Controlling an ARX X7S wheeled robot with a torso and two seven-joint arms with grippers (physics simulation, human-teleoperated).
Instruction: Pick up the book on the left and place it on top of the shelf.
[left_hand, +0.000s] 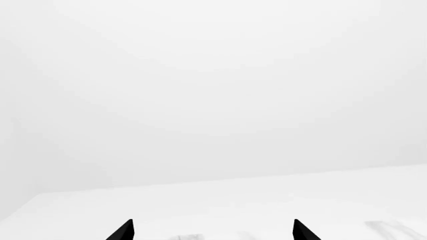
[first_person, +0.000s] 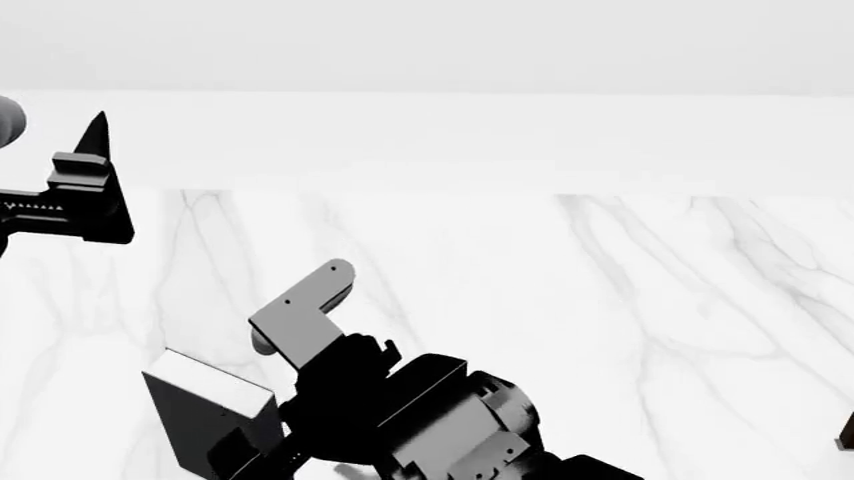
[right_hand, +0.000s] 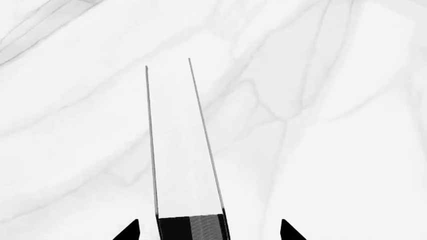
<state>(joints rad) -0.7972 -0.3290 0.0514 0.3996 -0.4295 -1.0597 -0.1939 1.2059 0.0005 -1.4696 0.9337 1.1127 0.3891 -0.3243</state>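
The black book (right_hand: 183, 150) with white page edges stands edge-on between my right gripper's (right_hand: 208, 231) two fingertips, which sit well apart and clear of both covers. In the head view the book (first_person: 214, 415) shows at the lower left beside the right arm's grey finger (first_person: 310, 305). My left gripper (first_person: 91, 170) hangs at the far left above the table; in its wrist view it (left_hand: 213, 231) is open and empty, facing a white wall. The shelf is out of view, except perhaps a dark sliver (first_person: 846, 432) at the right edge.
The white marble table (first_person: 601, 300) spreads under both arms, with a white wall behind its far edge (first_person: 534, 95).
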